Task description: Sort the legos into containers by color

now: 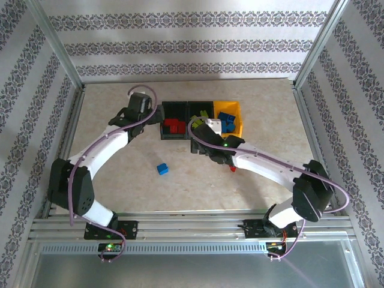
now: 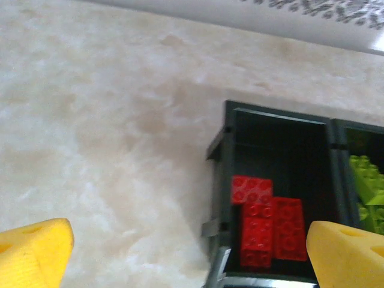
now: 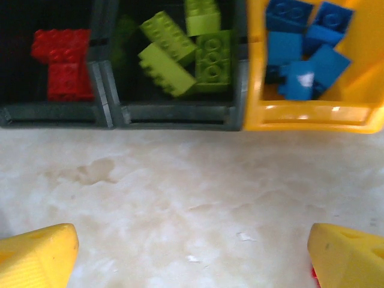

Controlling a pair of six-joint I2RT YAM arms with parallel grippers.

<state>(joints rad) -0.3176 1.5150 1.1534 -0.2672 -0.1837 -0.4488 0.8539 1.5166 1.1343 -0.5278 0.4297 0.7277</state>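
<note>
Clearly, the containers (image 1: 188, 107) are three small open bins joined in one row, standing at the far middle of the table (image 1: 120, 180). The left black bin (image 2: 240, 129) holds the red bricks (image 2: 267, 222), flat studded pieces that lie touching each other on its floor. The middle black bin (image 3: 174, 114) holds the lime green bricks (image 3: 180, 54), several of them tilted and leaning on one another. The yellow-orange bin (image 3: 312, 114) on the right holds the blue bricks (image 3: 300, 54), also piled loosely.

Two legos lie outside the bins. A single blue brick (image 1: 162, 169) rests on the bare table, well apart from the row and nearer to the arms. A small red brick (image 1: 232, 169) lies just beside the right arm, partly hidden by it.

The left gripper (image 2: 189, 240) hangs over the table just to the left of the left black bin. Its yellow fingers (image 2: 36, 252) are spread wide and grasp nothing. The right gripper (image 3: 192, 240) hovers over the table just in front of the row, also released, with only bare table between its fingers.
</note>
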